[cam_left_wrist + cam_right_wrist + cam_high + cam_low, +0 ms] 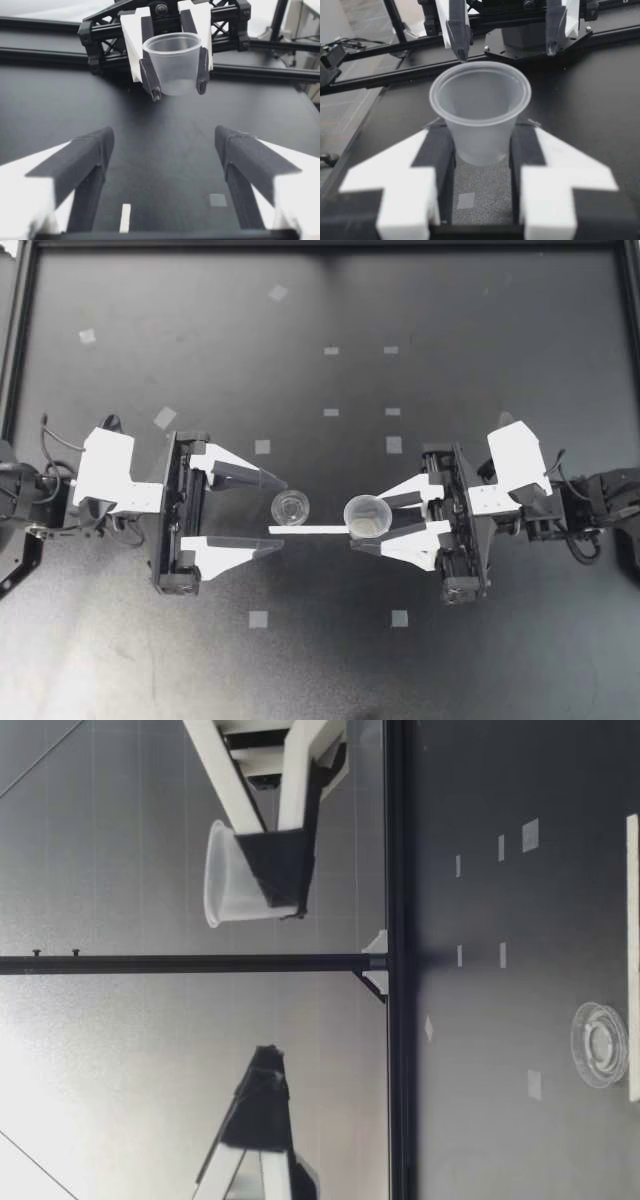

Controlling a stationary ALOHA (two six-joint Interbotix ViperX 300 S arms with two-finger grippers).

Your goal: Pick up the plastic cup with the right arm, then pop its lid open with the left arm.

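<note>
My left gripper (pixel 283 514) stands open, high above the table, with nothing between its fingers. A small clear round lid (pixel 290 507) lies flat on the black table (pixel 320 660) below its fingertips, next to a thin white strip (pixel 310 529). My right gripper (pixel 364 519) is shut on a translucent plastic cup (pixel 367 515), held upright and facing the left gripper. In the low view the cup (pixel 235 875) hangs well above the table in my right gripper (pixel 285 880), with the lid (pixel 600 1043) lying below. The right wrist view shows the cup (pixel 480 110) between the fingers (pixel 437 155). The left wrist view shows the cup (pixel 172 60) ahead.
Small grey tape squares (pixel 259 619) are scattered over the table. A black frame rail (pixel 320 246) runs along the far edge and another down the left side (pixel 12 350). The white strip (pixel 632 955) lies flat beside the lid.
</note>
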